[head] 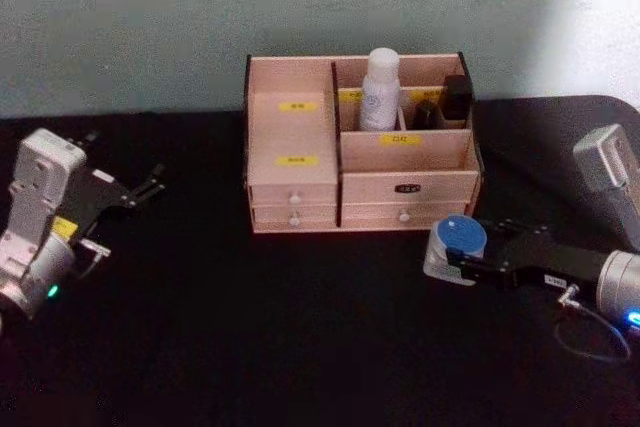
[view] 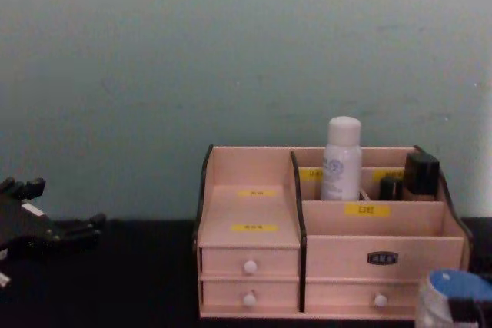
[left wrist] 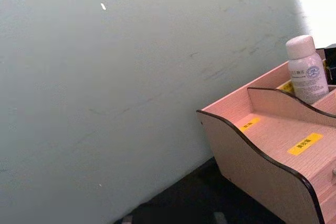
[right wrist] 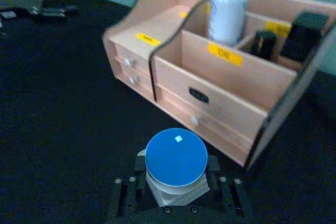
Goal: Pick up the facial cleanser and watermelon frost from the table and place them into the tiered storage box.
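tiered storage box [head: 300,137]: matt pale wood, dark smooth edges, smooth white knobs [head: 295,219]. white bottle [head: 380,87] in it, 1 o'clock: smooth plastic. blue-lidded jar [head: 463,237], 4 o'clock of box: matt lid, clear glossy body. table [head: 250,337]: black, matt, cloth-like. wall [head: 130,17]: matt, scuffed.

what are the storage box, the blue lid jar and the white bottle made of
The tiered storage box looks like thin pale wood or plywood, matte, with faint grain and dark cut edges. The blue-lidded jar in the right gripper seems plastic: smooth, even blue lid, pale body. The white bottle is probably plastic too, smooth with a printed label.
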Robot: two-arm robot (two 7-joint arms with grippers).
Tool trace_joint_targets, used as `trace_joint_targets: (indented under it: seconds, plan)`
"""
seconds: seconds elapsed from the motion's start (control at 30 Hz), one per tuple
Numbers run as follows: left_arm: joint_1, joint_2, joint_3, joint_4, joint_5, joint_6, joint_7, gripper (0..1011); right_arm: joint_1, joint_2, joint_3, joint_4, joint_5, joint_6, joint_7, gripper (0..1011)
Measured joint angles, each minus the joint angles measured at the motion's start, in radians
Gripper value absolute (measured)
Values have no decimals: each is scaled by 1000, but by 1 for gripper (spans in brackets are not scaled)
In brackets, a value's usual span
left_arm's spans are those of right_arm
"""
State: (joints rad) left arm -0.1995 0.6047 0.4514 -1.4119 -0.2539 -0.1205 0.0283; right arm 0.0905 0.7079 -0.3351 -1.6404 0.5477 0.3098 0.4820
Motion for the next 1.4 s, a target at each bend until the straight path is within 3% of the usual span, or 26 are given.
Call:
trace_joint_targets:
  seconds: [0.23,0.6,1.1,1.4]
  plan:
    - [0,0,0,0,0,0,0,1001,57,3,-27,-21,6,4,19,696]
    - [0,0,0,0,0,0,0,1001,189,-52,-89,6,1,8,29,696]
    - [0,0,0,0,0,0,0,1001,403,-159,-196,177,-21,4,81,696]
    - [0,0,0,0,0,0,0,1001,497,-218,-247,301,-41,-20,119,696]
